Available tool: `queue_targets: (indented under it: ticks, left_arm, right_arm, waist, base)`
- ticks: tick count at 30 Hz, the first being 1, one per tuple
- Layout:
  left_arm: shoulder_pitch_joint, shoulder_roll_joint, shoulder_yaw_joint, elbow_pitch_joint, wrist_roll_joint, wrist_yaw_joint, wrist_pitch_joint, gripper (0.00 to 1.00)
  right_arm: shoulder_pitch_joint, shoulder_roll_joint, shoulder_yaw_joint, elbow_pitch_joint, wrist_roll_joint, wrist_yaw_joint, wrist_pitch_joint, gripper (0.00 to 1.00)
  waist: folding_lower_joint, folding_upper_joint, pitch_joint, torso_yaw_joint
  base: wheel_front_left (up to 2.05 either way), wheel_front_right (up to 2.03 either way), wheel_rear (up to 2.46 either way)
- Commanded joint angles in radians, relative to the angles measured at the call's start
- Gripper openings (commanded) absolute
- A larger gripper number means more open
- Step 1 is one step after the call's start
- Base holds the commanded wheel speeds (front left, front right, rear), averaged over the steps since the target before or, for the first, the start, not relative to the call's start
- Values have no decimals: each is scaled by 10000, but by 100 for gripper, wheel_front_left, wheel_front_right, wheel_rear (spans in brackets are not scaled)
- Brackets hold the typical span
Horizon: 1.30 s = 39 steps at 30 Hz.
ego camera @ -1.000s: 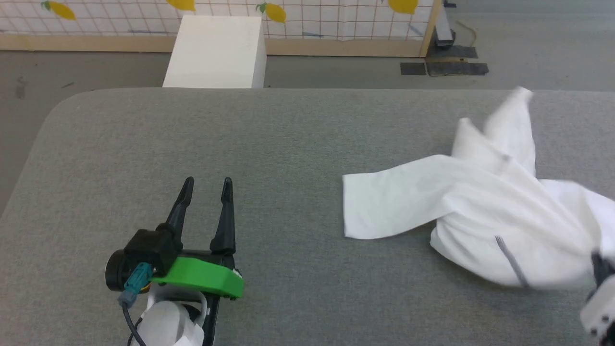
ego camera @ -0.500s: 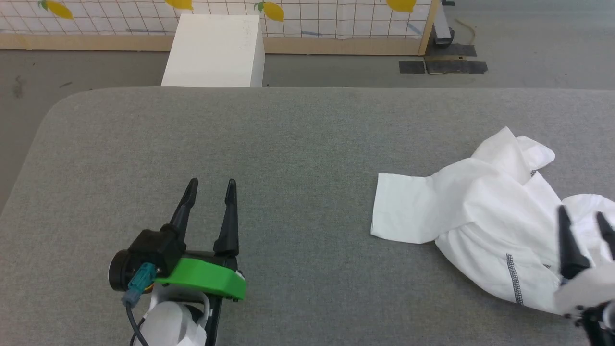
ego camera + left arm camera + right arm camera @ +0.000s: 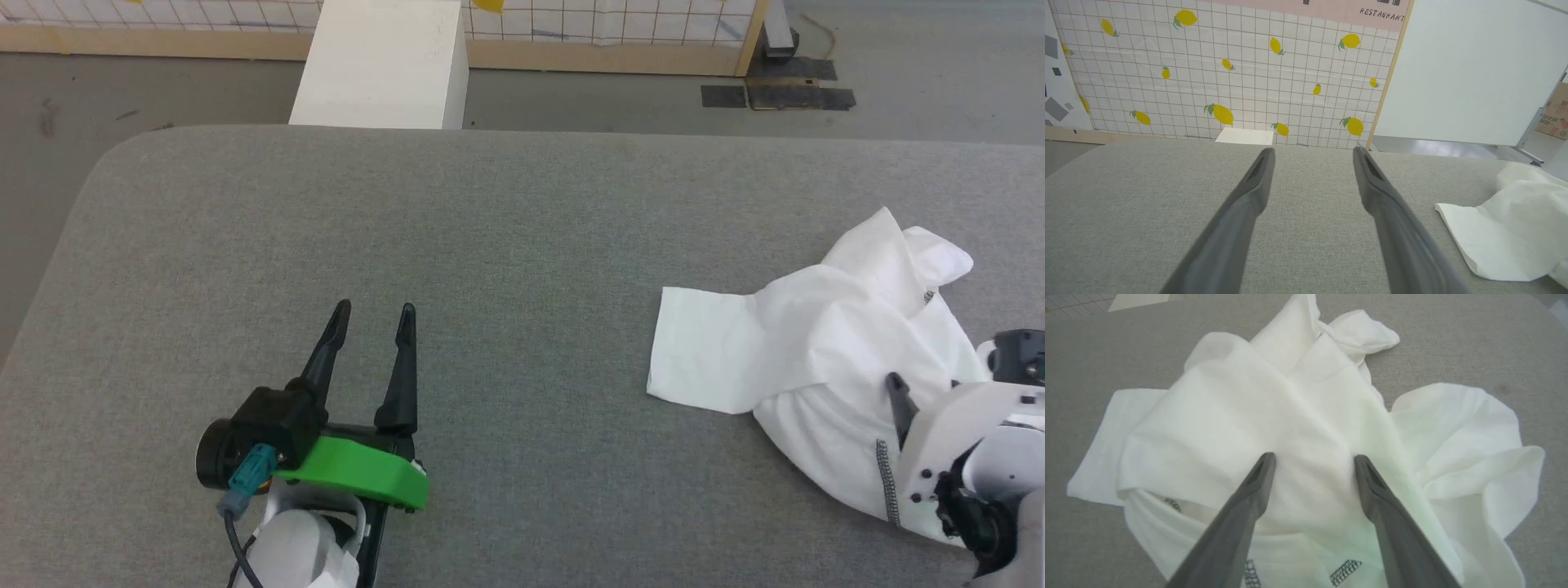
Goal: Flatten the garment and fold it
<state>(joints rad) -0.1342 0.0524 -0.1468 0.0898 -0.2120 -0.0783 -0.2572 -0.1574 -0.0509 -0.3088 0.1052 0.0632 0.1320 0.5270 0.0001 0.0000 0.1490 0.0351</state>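
At right on the grey tabletop (image 3: 522, 212), crumpled white garment (image 3: 816, 351); over it, right claw (image 3: 1312, 457), spread apart, gripping nothing. Well away at left, left claw (image 3: 375, 308), likewise spread.

Head camera high over the table (image 3: 522, 212); left wrist low toward the wall (image 3: 1249, 61); right wrist close above shared garment (image 3: 1274, 408).

Grey fabric table (image 3: 490, 245); white box (image 3: 384, 65) beyond it on grey floor (image 3: 163, 90); lemon-printed grid wall (image 3: 1208, 81) behind.
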Motion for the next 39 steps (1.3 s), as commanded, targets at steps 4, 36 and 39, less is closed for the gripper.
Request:
queue_targets:
  ticks: [4, 36, 39]
  left_arm:
    - [-92, -22, 52, 11, 25, -28, -45, 100]
    - [43, -22, 272, -123, -80, 113, -45, 100]
    - [99, -22, 287, -151, -81, 81, -45, 100]
  right_arm:
    - [-125, 6, 373, 96, 81, -13, 182, 0]
    - [-764, 7, 6040, -1054, 3329, -13, -3755, 100]
    - [-211, 7, 4611, -1732, 2455, -13, -4741, 100]
  waist:
    - [-1, 0, -2, 46]
    - [-1, 0, -266, 887]
    - [-1, 0, -271, 637]
  base:
    - [0, 0, 0]
    - [0, 0, 0]
    - [0, 0, 0]
